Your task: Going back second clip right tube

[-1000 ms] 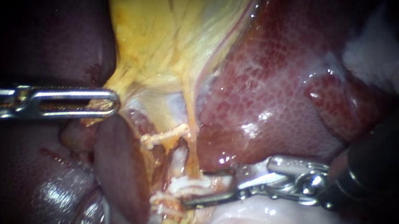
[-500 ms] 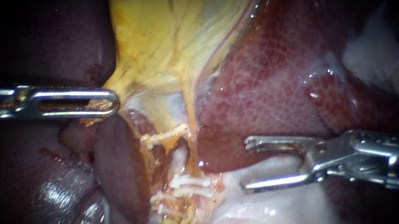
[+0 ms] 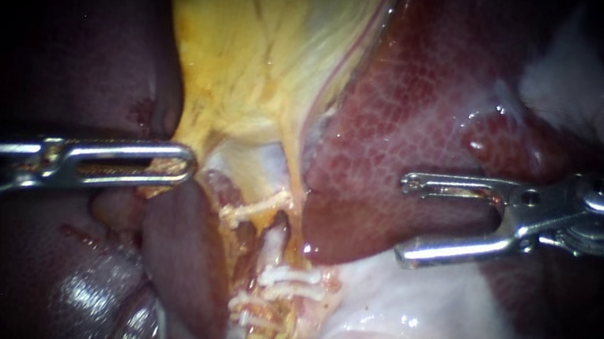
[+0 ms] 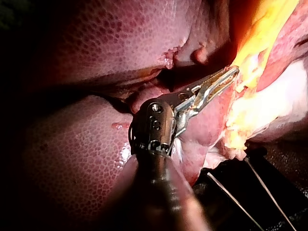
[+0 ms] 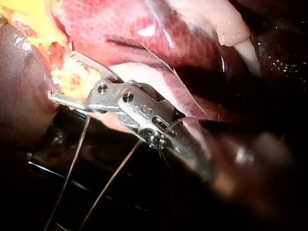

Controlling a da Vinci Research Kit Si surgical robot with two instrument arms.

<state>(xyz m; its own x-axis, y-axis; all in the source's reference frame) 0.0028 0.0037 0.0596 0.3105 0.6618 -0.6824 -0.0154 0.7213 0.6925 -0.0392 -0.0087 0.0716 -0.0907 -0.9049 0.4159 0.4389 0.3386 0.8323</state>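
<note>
at left, left instrument (image 3: 178, 167): jaws closed on soft yellow gallbladder (image 3: 257, 43), probably to hold it taut. in middle, pale tube (image 3: 275, 239) with white ribbed clips (image 3: 291, 278) across it. at right, right instrument (image 3: 404, 217) over glossy mottled liver (image 3: 423, 108): jaws wide, empty, well apart from clips.

Clock set by left instrument (image 4: 232, 73): 12 is straight ahead of jaws. Jaws thin, toothy, almost together, tips nipping edge of yellow tissue (image 4: 255, 43) at 12. Spotty red liver (image 4: 120, 38) at 9 to 10, more beside shaft at 7. Pale pink tissue (image 4: 284, 96) at 2. Two thin wires (image 4: 232, 198) at 4, over dark patch.
</note>
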